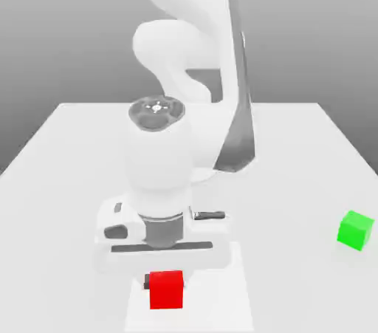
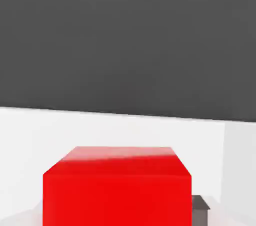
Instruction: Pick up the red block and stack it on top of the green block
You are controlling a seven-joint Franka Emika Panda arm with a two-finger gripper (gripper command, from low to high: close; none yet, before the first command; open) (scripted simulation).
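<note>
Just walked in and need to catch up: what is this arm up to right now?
The arm has its gripper down over the red block near the front of the white table, shut on it. The block sits at table level, not lifted. The green block stands apart at the exterior view's right, nothing on it.

One red block (image 1: pixel 166 289) (plain), one green block (image 1: pixel 355 230).

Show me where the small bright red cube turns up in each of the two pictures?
Exterior view: the small bright red cube sits low in the picture, just under the arm's white hand, on the white table.
Hand view: the same cube looms close, low in the picture.
Shared landmark: the white table under the cube.
</note>
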